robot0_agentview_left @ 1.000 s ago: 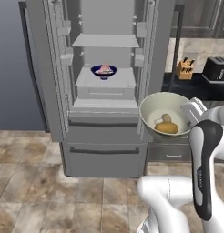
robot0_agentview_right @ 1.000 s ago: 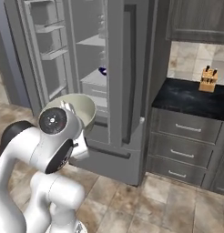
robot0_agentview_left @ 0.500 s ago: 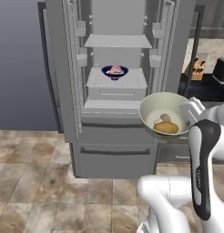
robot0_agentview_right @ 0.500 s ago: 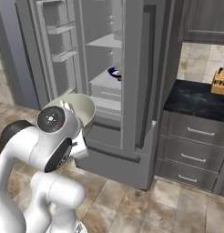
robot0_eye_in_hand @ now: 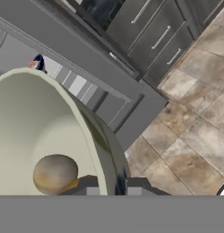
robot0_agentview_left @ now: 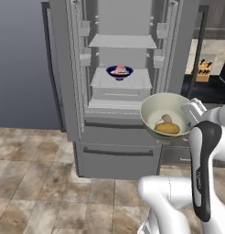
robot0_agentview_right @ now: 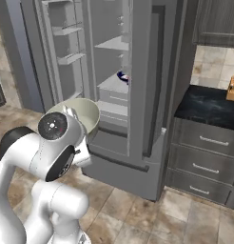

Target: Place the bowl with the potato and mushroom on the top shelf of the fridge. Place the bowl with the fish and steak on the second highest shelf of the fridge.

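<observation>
Left to right: fridge stands open, left door swung out, top shelf bare. One shelf down sits a dark blue bowl with pink meat showing, so the fish and steak bowl looks already placed on the second highest shelf. Fish itself too small to make out.

Right of that, the cream bowl hangs in the air in front of the fridge's lower right, well below the top shelf. The potato lies in its bottom, a pale bit just above it is likely the mushroom. The pincer is clamped together on the cream bowl's rim, one fingertip inside, one outside, seen in the hand view.

Risks, as I judge them:
- bowl held by one rim edge only, so it could tip or slip out on the lift and drop the potato and mushroom on the floor tiles
- the lift is long; rim may knock the second shelf front or the right door bins
- going in too low could bump the dark blue bowl
- bowl tilted toward the camera, contents may roll out.

Far right: knife block on the dark bench, well apart.
</observation>
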